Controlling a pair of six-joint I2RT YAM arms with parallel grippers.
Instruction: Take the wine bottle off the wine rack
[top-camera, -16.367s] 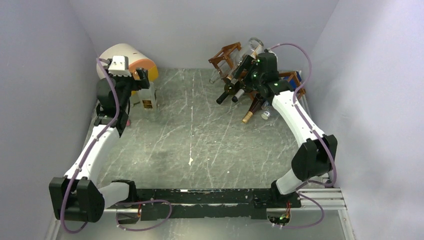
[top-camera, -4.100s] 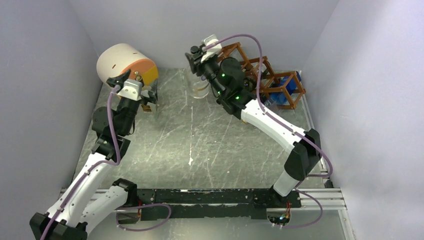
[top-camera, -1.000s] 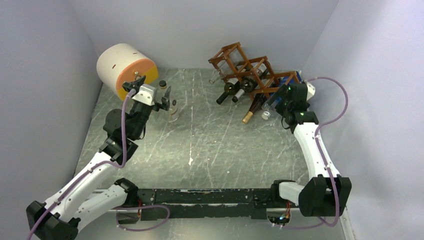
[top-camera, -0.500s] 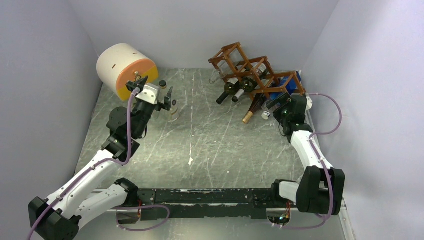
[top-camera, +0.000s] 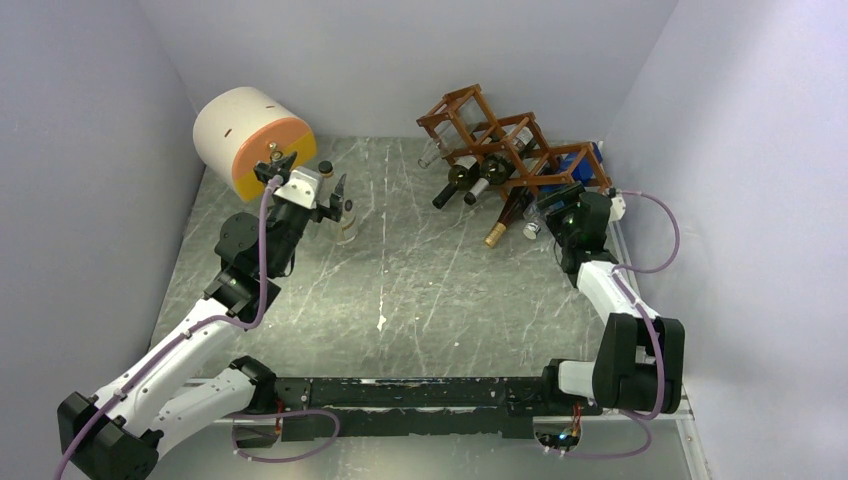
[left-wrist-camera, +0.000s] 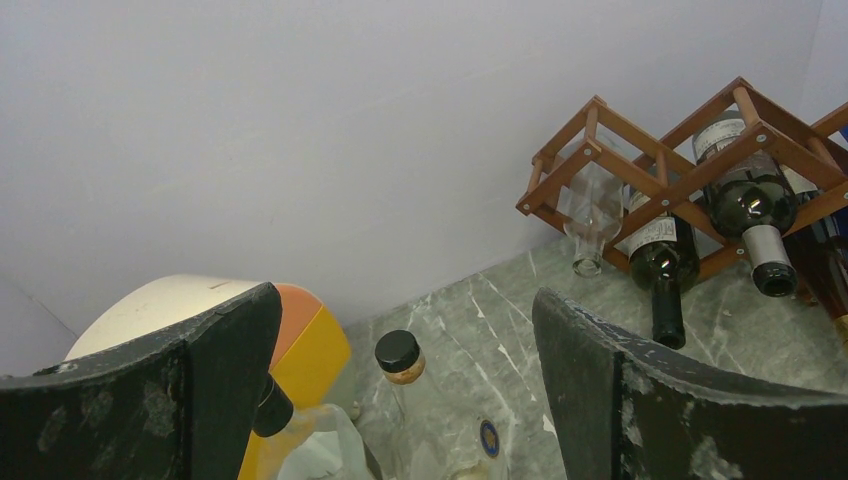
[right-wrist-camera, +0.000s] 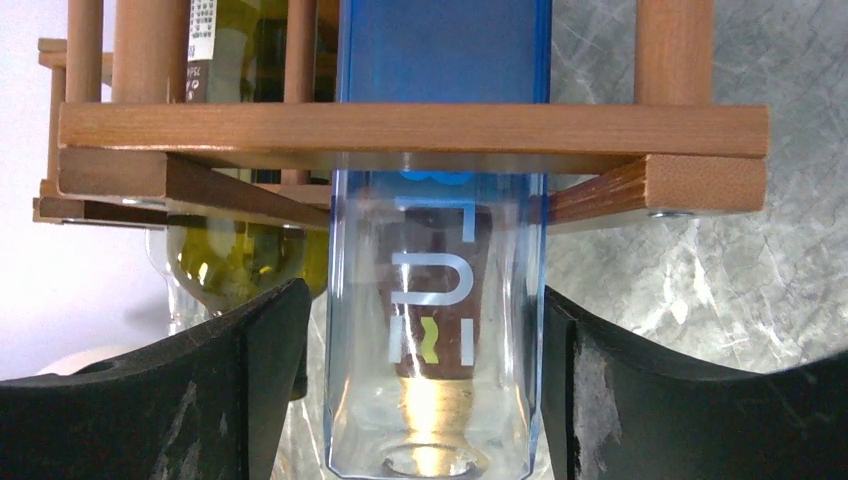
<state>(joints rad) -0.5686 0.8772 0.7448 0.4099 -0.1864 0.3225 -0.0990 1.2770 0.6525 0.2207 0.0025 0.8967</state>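
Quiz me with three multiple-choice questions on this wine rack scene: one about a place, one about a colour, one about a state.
1. Where does the white-and-orange cylinder lie?
A) far left corner of the table
B) between the arm bases
C) beside the right arm's base

2. What colour is the bottle between the fingers of the right end effector?
A) dark green
B) clear blue
C) red

3. How is that bottle placed?
A) upright on the table
B) lifted clear
C) lying in a cubby of the wine rack

Answers: A, the top view shows it by the far and left walls; B, the right wrist view shows blue-tinted glass; C, a rack slat crosses over it.
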